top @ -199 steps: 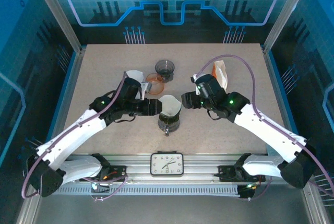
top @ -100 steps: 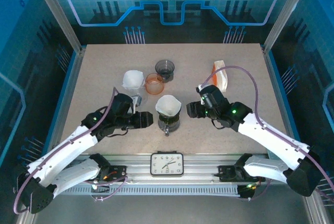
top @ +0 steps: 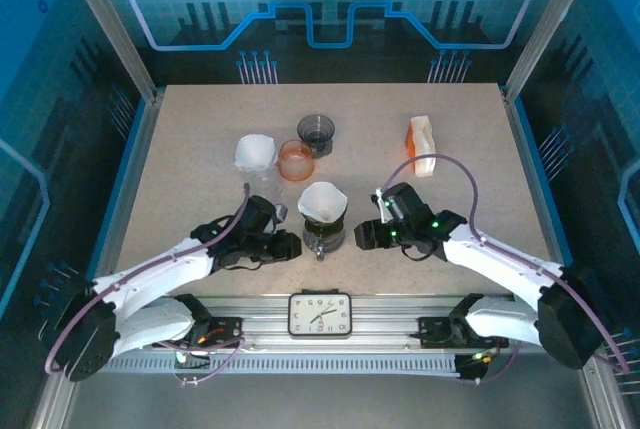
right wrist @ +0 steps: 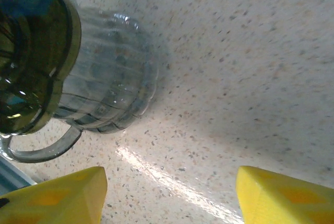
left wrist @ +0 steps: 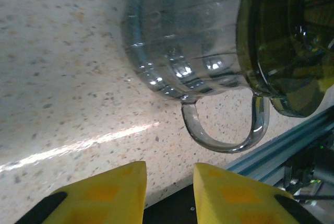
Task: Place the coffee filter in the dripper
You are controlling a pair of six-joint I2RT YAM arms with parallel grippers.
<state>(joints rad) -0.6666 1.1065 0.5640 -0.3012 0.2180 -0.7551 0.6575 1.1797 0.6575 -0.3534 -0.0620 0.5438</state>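
White paper fills two of the containers on the speckled table [top: 200,119]. At the far left a spare paper cone [top: 256,152] sits mouth-up in what looks like a clear holder. Touching it on the right is an orange cup [top: 296,160], and just behind that a dark grey cup [top: 318,132]; what they contain cannot be made out. The left gripper [top: 290,244] lies low beside the glass carafe [left wrist: 182,41], its jaws narrowly parted and holding nothing. On the carafe stands the dark dripper [left wrist: 287,36], and the coffee filter [top: 322,201] sits open inside it. The right gripper [top: 362,237] flanks the carafe, jaws wide apart and empty. An orange-and-white packet [top: 422,134] stands well behind it.
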